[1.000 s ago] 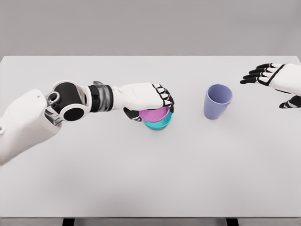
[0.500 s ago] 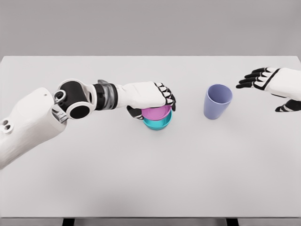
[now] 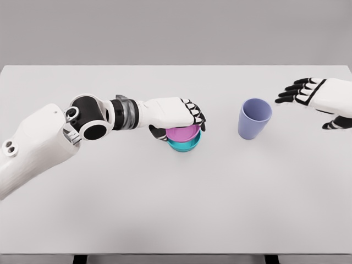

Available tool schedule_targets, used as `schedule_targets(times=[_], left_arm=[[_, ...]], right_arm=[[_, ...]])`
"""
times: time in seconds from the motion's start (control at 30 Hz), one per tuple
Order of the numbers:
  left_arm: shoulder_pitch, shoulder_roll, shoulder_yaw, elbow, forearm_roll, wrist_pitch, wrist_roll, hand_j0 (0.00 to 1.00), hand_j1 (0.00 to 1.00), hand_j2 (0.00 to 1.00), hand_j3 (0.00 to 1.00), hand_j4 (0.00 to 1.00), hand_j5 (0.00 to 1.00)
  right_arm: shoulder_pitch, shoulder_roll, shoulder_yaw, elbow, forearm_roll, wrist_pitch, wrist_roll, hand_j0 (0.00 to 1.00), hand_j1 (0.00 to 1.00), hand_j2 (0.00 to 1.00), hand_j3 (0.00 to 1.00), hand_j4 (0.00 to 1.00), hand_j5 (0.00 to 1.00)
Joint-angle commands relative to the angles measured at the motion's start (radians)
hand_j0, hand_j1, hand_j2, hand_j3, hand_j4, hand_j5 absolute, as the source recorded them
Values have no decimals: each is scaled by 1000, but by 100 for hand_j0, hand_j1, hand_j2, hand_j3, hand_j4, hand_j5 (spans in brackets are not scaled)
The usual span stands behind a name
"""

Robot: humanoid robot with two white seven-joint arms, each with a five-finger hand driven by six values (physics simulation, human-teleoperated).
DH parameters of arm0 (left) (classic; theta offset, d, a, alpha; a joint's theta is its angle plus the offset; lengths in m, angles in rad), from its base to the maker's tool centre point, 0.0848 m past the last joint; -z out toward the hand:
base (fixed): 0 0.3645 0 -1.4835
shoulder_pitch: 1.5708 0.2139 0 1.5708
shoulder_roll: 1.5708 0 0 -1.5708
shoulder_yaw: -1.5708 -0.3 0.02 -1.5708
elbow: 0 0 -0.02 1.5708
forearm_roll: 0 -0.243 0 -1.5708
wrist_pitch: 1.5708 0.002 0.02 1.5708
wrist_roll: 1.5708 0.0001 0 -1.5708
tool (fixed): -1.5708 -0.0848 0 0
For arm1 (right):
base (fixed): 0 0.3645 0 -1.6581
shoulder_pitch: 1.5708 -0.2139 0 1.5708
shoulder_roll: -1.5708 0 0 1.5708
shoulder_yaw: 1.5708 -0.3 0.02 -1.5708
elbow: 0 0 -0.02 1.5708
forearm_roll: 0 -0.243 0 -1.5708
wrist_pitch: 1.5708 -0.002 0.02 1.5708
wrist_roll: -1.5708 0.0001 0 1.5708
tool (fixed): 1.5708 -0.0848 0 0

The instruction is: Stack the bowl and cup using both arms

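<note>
A pink bowl sits nested in a teal bowl near the table's middle. My left hand covers the pink bowl from above and the left, fingers curled over its right rim and thumb at its left side, gripping it. A lavender cup stands upright to the right of the bowls. My right hand hovers at the right edge, to the right of the cup and apart from it, fingers spread and holding nothing.
The white table stretches wide in front of the bowls. Its far edge meets a grey wall.
The left arm's elbow has shifted slightly right and up while its hand stays on the pink bowl. The right hand has drifted a little left and down.
</note>
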Motion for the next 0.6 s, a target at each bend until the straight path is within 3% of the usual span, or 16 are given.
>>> schedule_targets(times=[0.0, 0.23, 0.57], left_arm=[[0, 0, 0, 1, 2, 2, 0, 84, 84, 84, 84, 84, 84], [0, 0, 0, 1, -1, 0, 0, 95, 95, 95, 95, 95, 95], [0, 0, 0, 1, -1, 2, 0, 100, 100, 100, 100, 100, 100]], right_arm=[[0, -4, -6, 7, 3, 3, 0, 100, 100, 100, 100, 100, 100], [9, -1, -1, -25, 1, 3, 0, 100, 100, 100, 100, 100, 100], [-17, -9, -10, -19, 1, 3, 0, 100, 100, 100, 100, 100, 100]])
